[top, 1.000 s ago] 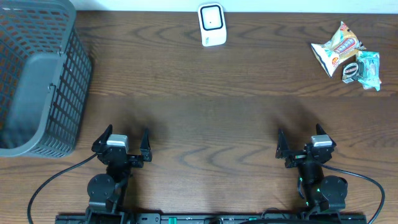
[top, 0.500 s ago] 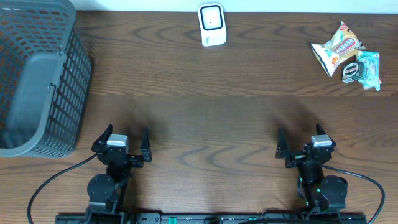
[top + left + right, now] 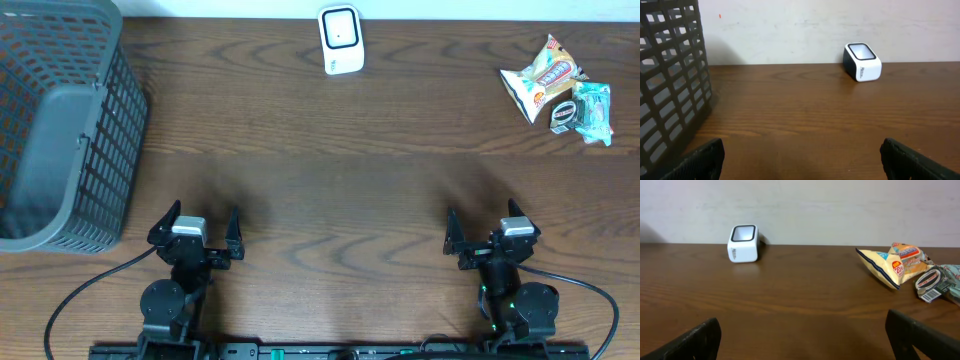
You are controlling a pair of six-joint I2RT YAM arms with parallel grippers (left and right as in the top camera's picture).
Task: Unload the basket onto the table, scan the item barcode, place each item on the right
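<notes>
A dark wood counter point(image 3: 330, 180) is bounded at the top of the frame by a pale wall point(image 3: 800, 25). A grey basket point(image 3: 110, 150) is set at the upper left and a white scanner point(image 3: 340, 40) at the top centre. A yellow packet point(image 3: 542, 76) and a teal packet point(image 3: 592, 110) lie touching at the upper right. The left hand point(image 3: 198, 228), lower left, and the right hand point(image 3: 485, 232), lower right, are both spread wide, with nothing gripped. Bare wood is seen across the middle.

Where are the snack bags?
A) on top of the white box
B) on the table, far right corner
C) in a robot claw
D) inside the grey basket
B: the snack bags lie on the table at its far right corner, away from the basket, the white scanner, and the open left gripper and right gripper.
</notes>
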